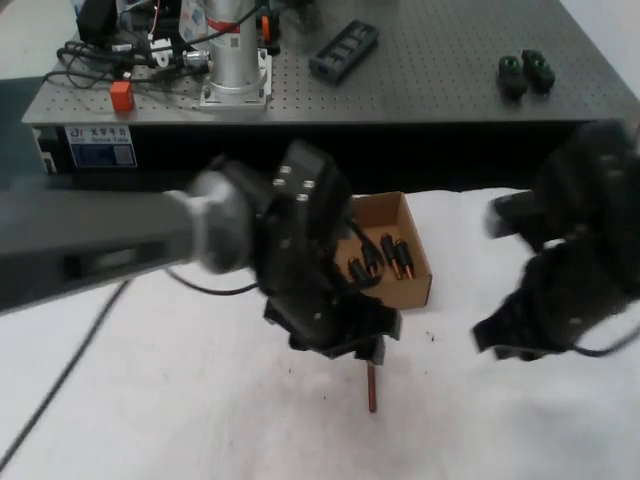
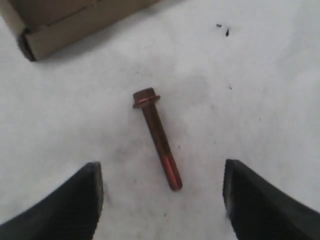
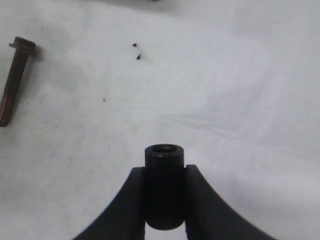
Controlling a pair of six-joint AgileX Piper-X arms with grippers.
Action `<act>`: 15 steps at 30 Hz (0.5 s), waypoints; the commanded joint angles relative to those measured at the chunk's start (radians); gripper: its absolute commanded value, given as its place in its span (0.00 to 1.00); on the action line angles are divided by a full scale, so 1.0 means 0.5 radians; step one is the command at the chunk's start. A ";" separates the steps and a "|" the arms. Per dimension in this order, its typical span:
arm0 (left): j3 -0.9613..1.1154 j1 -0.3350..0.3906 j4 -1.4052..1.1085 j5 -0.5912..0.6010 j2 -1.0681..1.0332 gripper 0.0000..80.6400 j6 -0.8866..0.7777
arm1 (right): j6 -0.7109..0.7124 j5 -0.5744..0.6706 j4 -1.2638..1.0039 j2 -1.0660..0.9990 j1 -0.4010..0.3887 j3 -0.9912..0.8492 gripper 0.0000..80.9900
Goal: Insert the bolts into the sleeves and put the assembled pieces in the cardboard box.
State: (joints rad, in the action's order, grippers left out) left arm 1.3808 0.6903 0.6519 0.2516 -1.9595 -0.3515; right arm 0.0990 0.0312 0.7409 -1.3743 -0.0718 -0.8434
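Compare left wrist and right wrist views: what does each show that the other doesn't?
Left wrist, not right wrist: a corner of the box and the left gripper, open and empty.
Right wrist, not left wrist: the right gripper shut on a black sleeve, its open end toward the camera.
Both: the bolt lying flat on the white cloth, no sleeve on it, and two dark specks nearby.

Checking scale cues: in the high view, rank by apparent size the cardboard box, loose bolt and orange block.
1. cardboard box
2 or 3. loose bolt and orange block: unsure, the block sits much farther away.
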 commanded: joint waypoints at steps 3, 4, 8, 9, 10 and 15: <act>0.222 0.023 0.167 -0.001 -0.162 0.61 -0.011 | -0.033 0.009 0.081 0.406 0.170 0.153 0.06; 0.276 0.026 0.205 -0.001 -0.210 0.60 -0.011 | -0.033 0.004 0.108 0.451 0.189 0.165 0.06; 0.478 0.025 0.394 0.004 -0.377 0.49 -0.007 | -0.068 0.004 0.166 0.552 0.225 0.172 0.06; 0.502 0.025 0.438 0.013 -0.401 0.47 -0.007 | -0.072 0.004 0.167 0.564 0.224 0.172 0.06; 0.516 0.025 0.466 0.014 -0.417 0.46 -0.007 | -0.072 0.004 0.166 0.567 0.224 0.172 0.06; 0.517 0.028 0.503 0.013 -0.471 0.42 -0.030 | -0.118 0.004 0.166 0.566 0.224 0.172 0.06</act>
State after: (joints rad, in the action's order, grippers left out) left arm 1.6381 0.6983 0.8747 0.2559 -2.1716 -0.3562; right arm 0.0574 0.0312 0.8231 -1.1000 0.0342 -0.7541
